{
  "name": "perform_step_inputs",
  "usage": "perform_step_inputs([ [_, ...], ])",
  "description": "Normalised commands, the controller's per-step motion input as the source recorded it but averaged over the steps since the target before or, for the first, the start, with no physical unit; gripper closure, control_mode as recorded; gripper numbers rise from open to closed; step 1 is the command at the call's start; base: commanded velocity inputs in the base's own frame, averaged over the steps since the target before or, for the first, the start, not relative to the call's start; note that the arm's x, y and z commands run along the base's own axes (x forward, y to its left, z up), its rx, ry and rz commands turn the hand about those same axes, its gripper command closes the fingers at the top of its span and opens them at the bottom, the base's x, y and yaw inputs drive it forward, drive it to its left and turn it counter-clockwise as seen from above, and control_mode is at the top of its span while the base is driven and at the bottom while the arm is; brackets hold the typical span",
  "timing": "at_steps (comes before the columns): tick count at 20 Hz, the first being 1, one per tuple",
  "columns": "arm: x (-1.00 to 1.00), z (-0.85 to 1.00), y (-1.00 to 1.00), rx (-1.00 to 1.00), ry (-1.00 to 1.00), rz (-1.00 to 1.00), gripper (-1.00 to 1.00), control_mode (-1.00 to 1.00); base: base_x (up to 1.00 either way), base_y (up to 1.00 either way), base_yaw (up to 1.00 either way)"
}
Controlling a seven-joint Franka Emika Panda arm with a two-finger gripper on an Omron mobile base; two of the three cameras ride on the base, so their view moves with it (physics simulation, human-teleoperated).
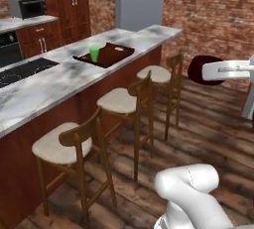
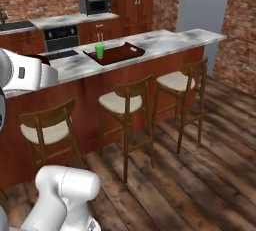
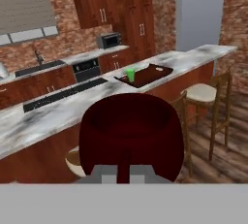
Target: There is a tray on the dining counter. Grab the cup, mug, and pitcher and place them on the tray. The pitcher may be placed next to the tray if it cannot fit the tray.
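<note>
— Where was the mug (image 3: 131, 138) at that moment?

— Off the bench (image 1: 44, 86) altogether, carried in the air over the wooden floor (image 1: 208, 139) on the stool (image 1: 121, 101) side. In the hand view it sat right in front of the tool (image 3: 123, 172), mouth turned toward the camera, with the tool pressed together on its handle. From the left base view it showed as a dark red shape at the end of the arm.

— And the tray (image 1: 113, 53)?

— It lay on the bench toward the far end, near the edge facing the stools. The green cup (image 1: 94, 54) stood upright inside it, at the end nearer the cooktop (image 1: 22, 70). The rest of the tray floor looked bare.

— So which way did the mug have to travel?

— Forward and across, judging by the hand view: the tray sat beyond the mug's rim and a little higher in the picture, well apart from it. The tray's long side ran roughly along the bench, so the open end away from the cup seemed the natural target.

— Any pitcher?

— None could be made out on the bench.
</note>
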Motion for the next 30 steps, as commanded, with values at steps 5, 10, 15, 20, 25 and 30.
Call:
perform_step_inputs([
  [5, 0.00, 0.00, 0.00, 0.00, 0.00, 0.00, 1.00, 1.00, 0.93, -0.53, 0.41],
  [10, 0.00, 0.00, 0.00, 0.00, 0.00, 0.00, 1.00, 1.00, 0.78, -0.57, 0.48],
  [15, 0.00, 0.00, 0.00, 0.00, 0.00, 0.00, 1.00, 1.00, 0.66, -0.59, 0.52],
  [20, 0.00, 0.00, 0.00, 0.00, 0.00, 0.00, 1.00, 1.00, 0.53, -0.61, 0.52],
  [25, 0.00, 0.00, 0.00, 0.00, 0.00, 0.00, 1.00, 1.00, 0.53, -0.69, 0.46],
  [30, 0.00, 0.00, 0.00, 0.00, 0.00, 0.00, 1.00, 1.00, 0.52, -0.74, 0.28],
])
